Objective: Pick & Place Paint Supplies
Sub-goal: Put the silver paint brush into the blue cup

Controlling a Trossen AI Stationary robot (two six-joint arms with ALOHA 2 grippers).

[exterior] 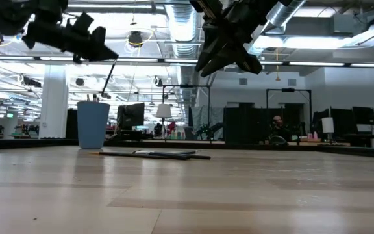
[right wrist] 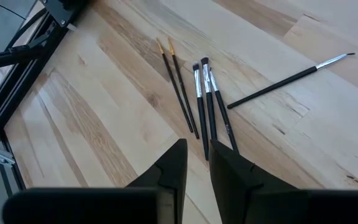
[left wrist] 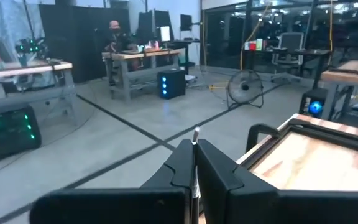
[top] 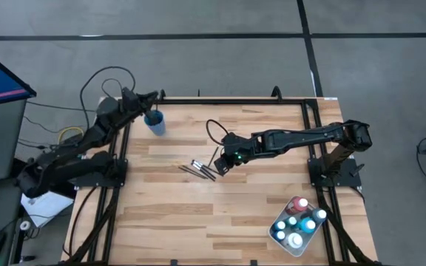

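Several thin dark-handled paintbrushes lie flat on the wooden table near its middle, and one more lies apart from them. My right gripper hovers high above them, its fingers a little open and holding nothing. My left gripper is over the blue cup at the table's far left and is shut on one paintbrush. Brush ends stick up out of the cup. Small red, blue, teal and white bottles stand in the white tray. My left gripper pinches a single paintbrush between its two fingers. The brush runs along the fingers, with a short pale end sticking out past the tips. It is lifted clear of the table and slants down from the gripper, its lower end just above the cup's rim.
The tray sits at the table's near right corner. A black cable loops above the table beside my right arm. Black frame rails run along the table's left and right edges. Bare wood fills the near half of the table.
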